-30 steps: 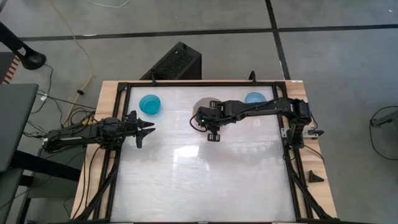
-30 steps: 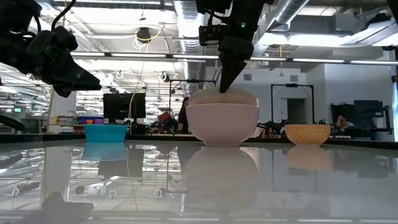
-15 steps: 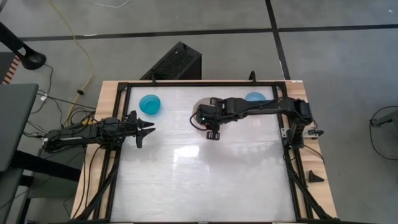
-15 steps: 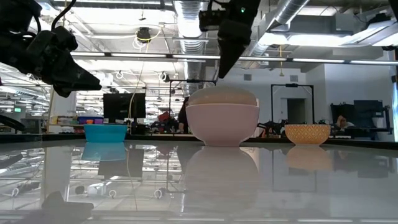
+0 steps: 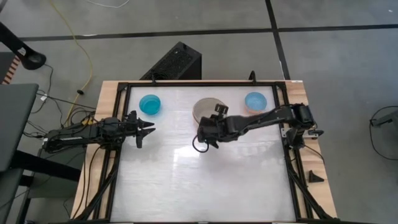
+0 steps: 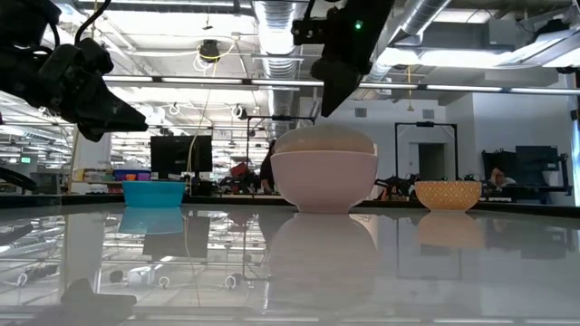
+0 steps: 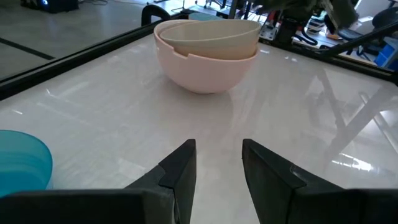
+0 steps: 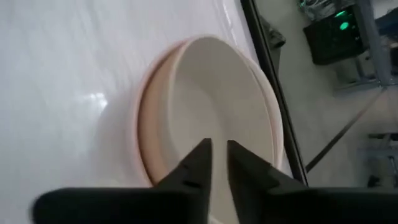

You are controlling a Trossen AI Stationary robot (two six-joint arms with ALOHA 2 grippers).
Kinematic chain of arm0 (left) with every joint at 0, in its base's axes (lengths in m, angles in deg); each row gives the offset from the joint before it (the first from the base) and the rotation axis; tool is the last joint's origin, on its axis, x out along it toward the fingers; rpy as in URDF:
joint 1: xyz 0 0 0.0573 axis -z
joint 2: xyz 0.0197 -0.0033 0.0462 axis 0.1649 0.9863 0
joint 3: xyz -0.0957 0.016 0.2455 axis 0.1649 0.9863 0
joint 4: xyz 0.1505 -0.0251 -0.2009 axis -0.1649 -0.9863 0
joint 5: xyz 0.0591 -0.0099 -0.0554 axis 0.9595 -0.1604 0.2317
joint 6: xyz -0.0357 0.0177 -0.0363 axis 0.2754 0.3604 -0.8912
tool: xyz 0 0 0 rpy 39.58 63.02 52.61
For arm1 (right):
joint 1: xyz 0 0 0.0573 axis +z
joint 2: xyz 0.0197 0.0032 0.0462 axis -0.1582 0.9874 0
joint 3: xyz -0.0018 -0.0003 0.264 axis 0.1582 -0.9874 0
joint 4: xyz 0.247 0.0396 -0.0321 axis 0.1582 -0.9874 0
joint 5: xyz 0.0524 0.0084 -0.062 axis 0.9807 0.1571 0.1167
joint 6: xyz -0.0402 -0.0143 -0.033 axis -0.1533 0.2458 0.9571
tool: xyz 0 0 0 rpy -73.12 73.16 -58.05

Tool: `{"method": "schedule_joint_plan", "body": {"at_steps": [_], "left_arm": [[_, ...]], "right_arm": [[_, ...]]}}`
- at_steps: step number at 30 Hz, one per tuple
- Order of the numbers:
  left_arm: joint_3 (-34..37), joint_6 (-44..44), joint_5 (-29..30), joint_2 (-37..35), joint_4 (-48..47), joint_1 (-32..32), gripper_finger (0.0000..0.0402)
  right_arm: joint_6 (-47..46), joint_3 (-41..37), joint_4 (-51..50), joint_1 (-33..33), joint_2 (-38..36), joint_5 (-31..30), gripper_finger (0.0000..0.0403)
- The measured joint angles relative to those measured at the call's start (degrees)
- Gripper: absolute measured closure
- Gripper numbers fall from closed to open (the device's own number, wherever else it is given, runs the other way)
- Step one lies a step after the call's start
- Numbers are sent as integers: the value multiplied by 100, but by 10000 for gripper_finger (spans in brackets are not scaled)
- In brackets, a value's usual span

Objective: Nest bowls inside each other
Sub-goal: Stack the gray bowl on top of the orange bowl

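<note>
stack: grey-beige bowl [image 7: 211, 38] nested in salmon-orange bowl [image 7: 202, 71], upper centre of bench [image 5: 205, 180] | cyan-blue bowl [image 5: 150, 104] upper left | light blue bowl [image 5: 255, 99] upper right | right hand [image 8: 214, 158] above stack, fingers nearly together, empty | left hand [image 7: 214, 165] at left, released, empty

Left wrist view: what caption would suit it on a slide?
Left gripper, fingers open, faces the nested bowls; a cyan-blue bowl sits beside it.

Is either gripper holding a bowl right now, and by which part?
Nothing is held. The right gripper hangs empty above the nested round plastic bowls; the left gripper waits open, apart from them.
</note>
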Motion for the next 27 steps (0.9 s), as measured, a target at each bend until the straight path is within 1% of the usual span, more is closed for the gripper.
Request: {"method": "schedule_joint_plan", "body": {"at_steps": [3,4,6,9,11,17,23,27], "left_arm": [[0,0,-1,-1,0,0,283],[0,0,-1,1,0,0,283],[0,0,-2,1,0,0,283],[0,0,-2,0,0,0,283],[0,0,-1,0,0,0,283],[0,0,-2,1,0,0,283],[0,0,-2,1,0,0,283],[0,0,-2,-1,0,0,283]], "right_arm": [[-20,-302,315,99,6,-138,379],[-16,-394,424,102,9,-193,385],[-38,-532,649,116,8,-265,384],[-187,-618,668,113,12,-272,368],[-209,-624,669,116,40,-274,364],[-169,-624,665,142,42,-273,384],[-215,-624,666,116,44,-379,370],[-300,-624,663,111,53,-380,373]]}}
